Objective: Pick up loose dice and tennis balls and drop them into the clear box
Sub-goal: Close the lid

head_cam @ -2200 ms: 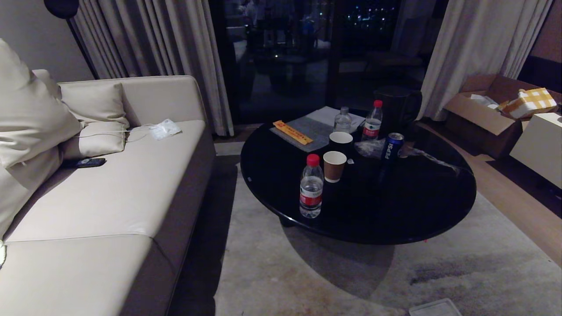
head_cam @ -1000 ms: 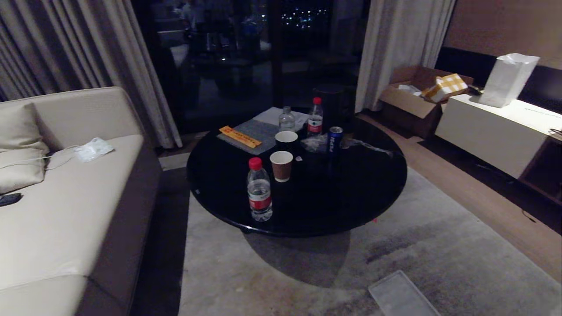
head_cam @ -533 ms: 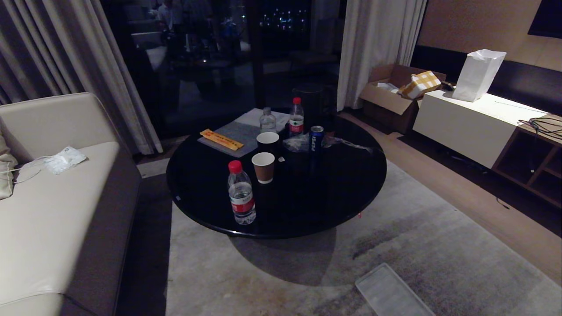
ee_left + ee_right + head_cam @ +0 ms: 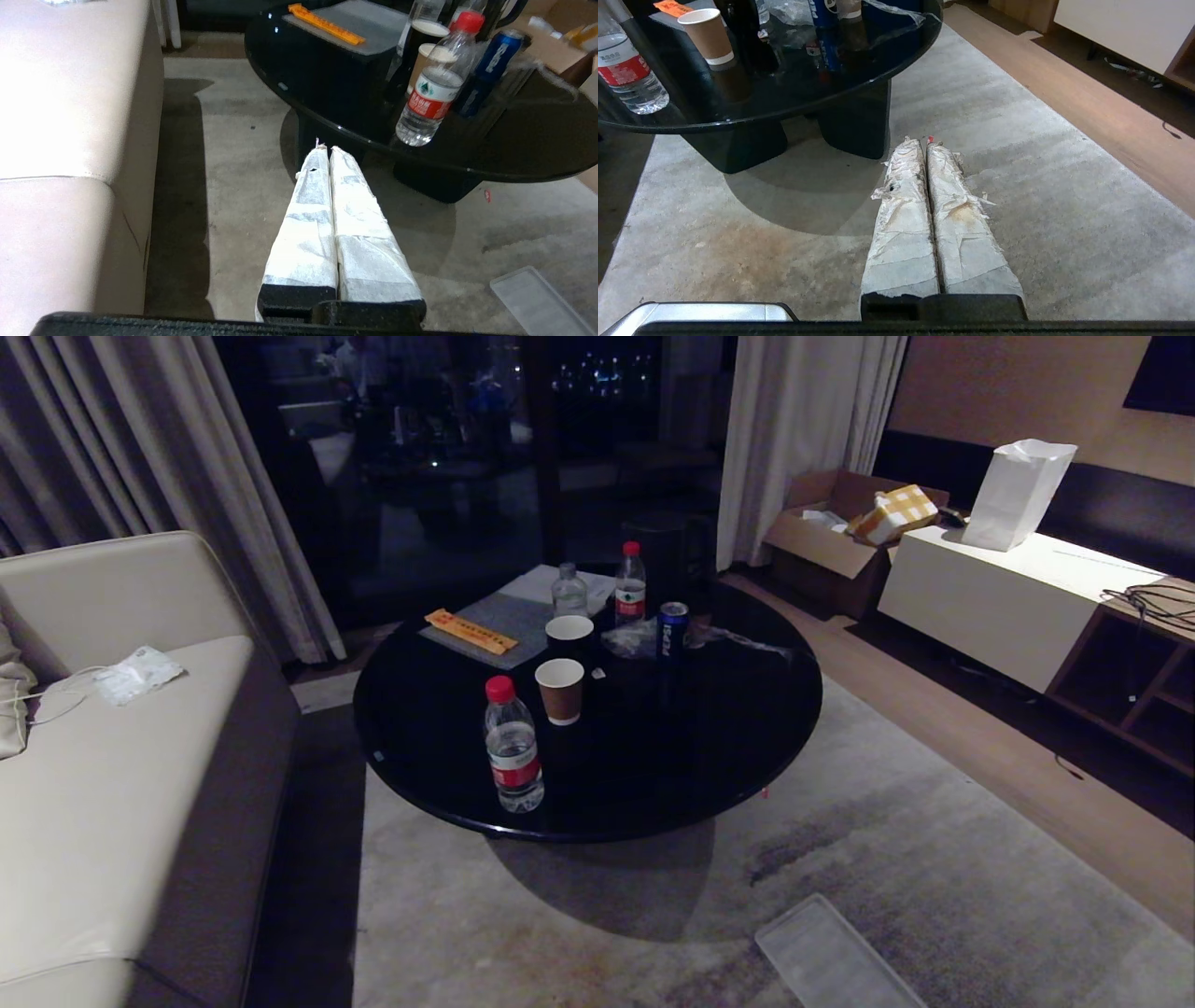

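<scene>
Dim room, round black table on a grey rug, both arms parked low.

No dice, balls or clear box show anywhere; a flat ribbed lid of clear plastic lies on the rug, near right of the table. On the table I count three bottles, the near one red-capped, another red-capped and a bare one at the far side; two cups, brown and black; one blue can; one orange strip on a grey mat. A sofa stands left. The left gripper and right gripper hang over the rug, taped fingers pressed together, holding nothing.
</scene>
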Controlling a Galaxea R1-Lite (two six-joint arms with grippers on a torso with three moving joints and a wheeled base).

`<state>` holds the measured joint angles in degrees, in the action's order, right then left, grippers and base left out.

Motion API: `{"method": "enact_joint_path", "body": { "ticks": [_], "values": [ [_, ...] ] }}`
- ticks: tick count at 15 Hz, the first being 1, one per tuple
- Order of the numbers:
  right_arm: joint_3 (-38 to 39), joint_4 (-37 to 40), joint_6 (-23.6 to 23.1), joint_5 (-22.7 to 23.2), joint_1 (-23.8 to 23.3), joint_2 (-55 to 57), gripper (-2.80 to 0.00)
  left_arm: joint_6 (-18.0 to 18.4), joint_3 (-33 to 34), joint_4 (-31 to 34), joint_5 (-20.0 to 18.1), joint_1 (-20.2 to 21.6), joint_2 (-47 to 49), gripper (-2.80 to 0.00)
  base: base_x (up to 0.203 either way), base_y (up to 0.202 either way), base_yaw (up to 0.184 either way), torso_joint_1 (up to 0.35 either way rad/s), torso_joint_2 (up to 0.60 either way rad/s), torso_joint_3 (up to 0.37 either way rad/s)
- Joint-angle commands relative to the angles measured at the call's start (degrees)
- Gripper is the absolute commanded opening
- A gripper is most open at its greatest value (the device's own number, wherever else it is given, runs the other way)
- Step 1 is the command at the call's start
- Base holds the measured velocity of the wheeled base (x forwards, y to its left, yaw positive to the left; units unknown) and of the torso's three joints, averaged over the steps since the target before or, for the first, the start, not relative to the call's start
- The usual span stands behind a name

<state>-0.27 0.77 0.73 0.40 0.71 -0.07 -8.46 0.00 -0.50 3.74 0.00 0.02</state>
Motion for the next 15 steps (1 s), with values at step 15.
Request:
{"method": "enact_joint_path", "body": {
  "ticks": [15],
  "values": [
    [0.00,0.02,-0.03,0.04,0.00,0.07,-2.80,-0.07,0.00,0.01,0.04,0.00,0.00,-2.80,0.000,0.000,0.000,0.003,0.00,-0.188]
  ]
}}
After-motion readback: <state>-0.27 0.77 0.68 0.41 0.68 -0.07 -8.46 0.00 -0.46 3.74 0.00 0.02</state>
